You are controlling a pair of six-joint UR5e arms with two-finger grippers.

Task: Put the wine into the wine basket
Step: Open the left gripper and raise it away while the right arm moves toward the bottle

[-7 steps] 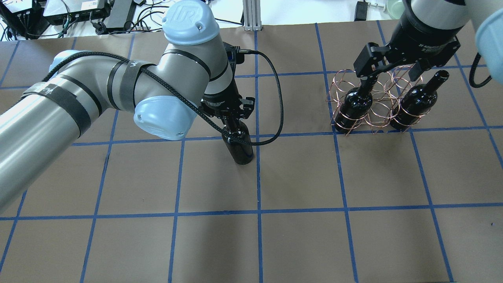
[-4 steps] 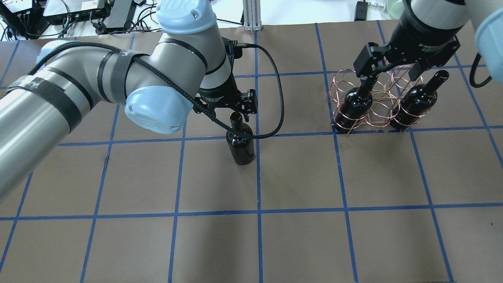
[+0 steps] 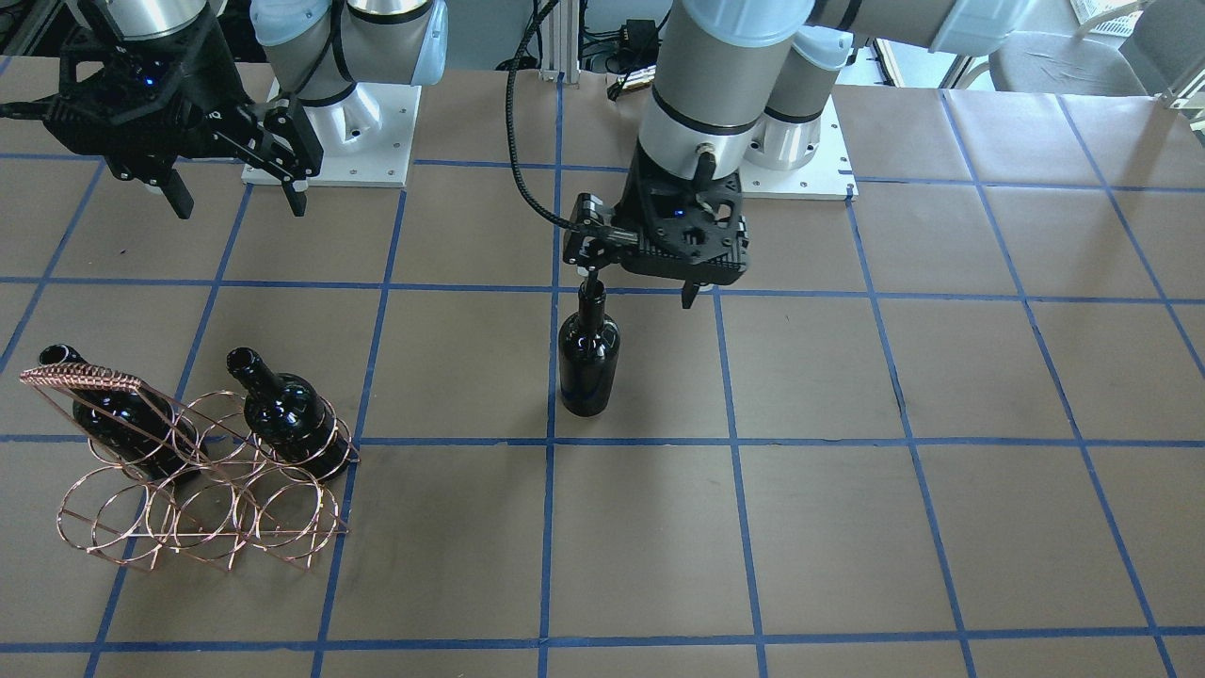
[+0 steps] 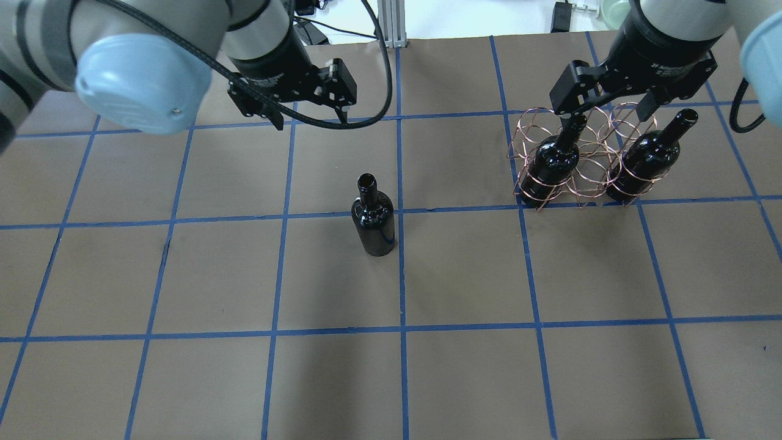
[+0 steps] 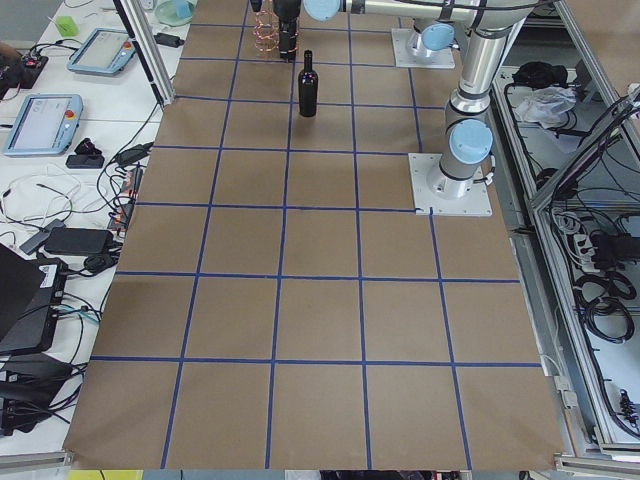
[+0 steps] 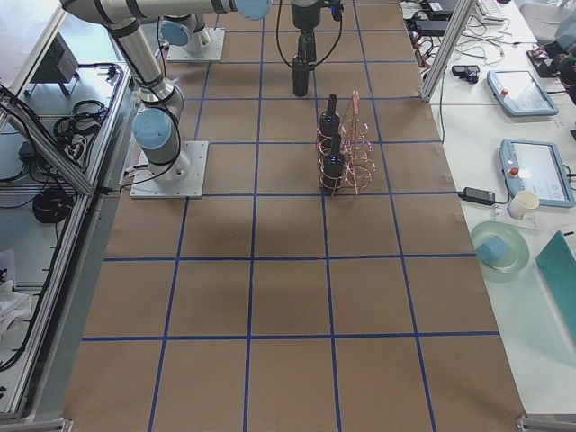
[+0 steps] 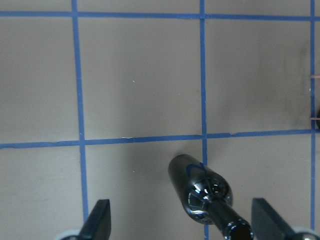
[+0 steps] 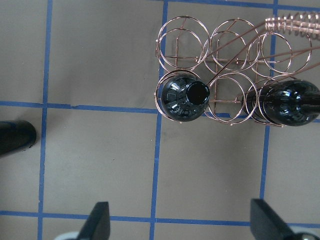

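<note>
— What does everything sit on?

— A table (image 4: 464, 275) covered in brown paper, marked into large squares by blue tape (image 4: 404, 366).

— And the left gripper (image 4: 313, 119)?

— In the overhead view it hangs at the upper left. Its two fingers are spread wide and it holds nothing. Its own camera looks straight down, with a dark fingertip in each lower corner. The bottle's shoulder and neck show low in the frame between them, and nothing touches the glass.

— So where is the bottle (image 4: 374, 223)?

— It stands upright on the paper near the middle of the overhead frame, below and to the right of that gripper. It is just left of a vertical tape line, with its open mouth facing up, and it stands alone.

— The right gripper (image 3: 237, 200)?

— Its fingers are also spread apart and empty. It hovers above the rack (image 3: 202, 513) without touching it. In its own camera the wire rings fill the upper right of the frame.

— What is in the rack?

— Two other bottles (image 3: 287, 410), one in each end ring of a row, with their necks leaning. In the overhead view the rack is at the upper right, well apart from the standing bottle.

— And the arms?

— The left arm (image 4: 256, 30) comes in from the upper left of the overhead frame, and the right arm comes in from the upper right.
</note>
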